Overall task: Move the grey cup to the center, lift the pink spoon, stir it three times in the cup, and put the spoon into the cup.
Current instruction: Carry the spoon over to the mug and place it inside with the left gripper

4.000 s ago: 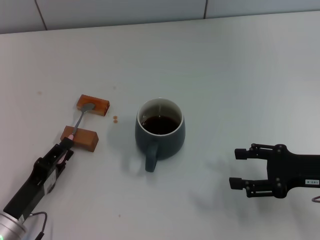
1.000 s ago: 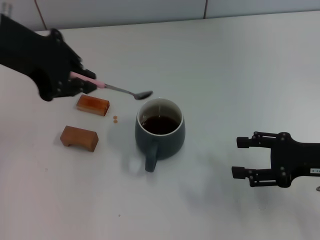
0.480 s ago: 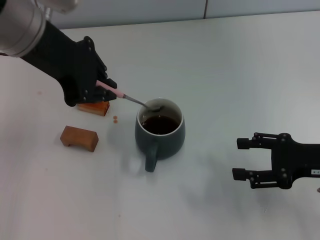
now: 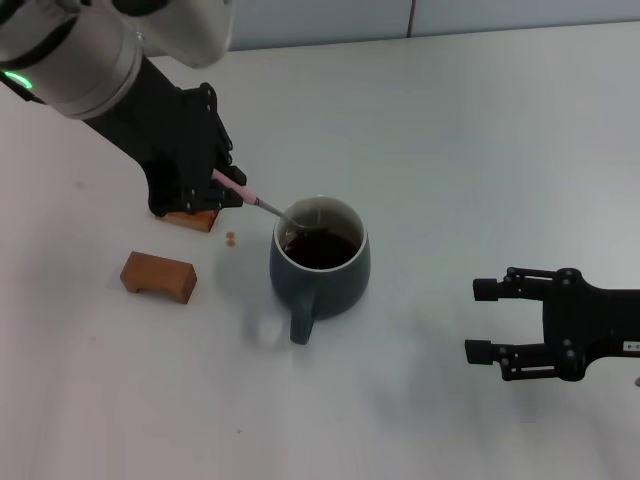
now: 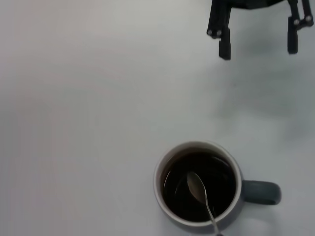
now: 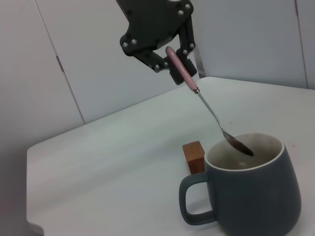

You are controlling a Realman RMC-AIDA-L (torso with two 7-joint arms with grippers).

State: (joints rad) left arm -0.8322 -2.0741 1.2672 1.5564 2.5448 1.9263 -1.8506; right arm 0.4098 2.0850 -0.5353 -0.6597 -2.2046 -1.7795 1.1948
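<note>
Blocks first: a brown block [image 4: 158, 276] sits on the white worktop [image 4: 480, 140] on the left, and a second block [image 4: 190, 217] behind it is half hidden under the left arm. Left claw [image 4: 225, 185] is up above that second block, clamped on the pink handle of the spoon [image 4: 262, 205]. Spoon slants down to the right, metal bowl inside the cup [image 4: 320, 262], held above the dark liquid on the far-left side of the rim. The wrist cam looking down shows the bowl above the surface [image 5: 196, 186]. From the side view, the spoon [image 6: 206, 105] angles steeply into the cup [image 6: 248, 196], the block [image 6: 193, 157] just behind it. Cup sits mid-worktop, handle pointing toward the robot. Right claw [image 4: 487, 321] hovers low, well right of the cup, fingers wide apart, holding nothing.
</note>
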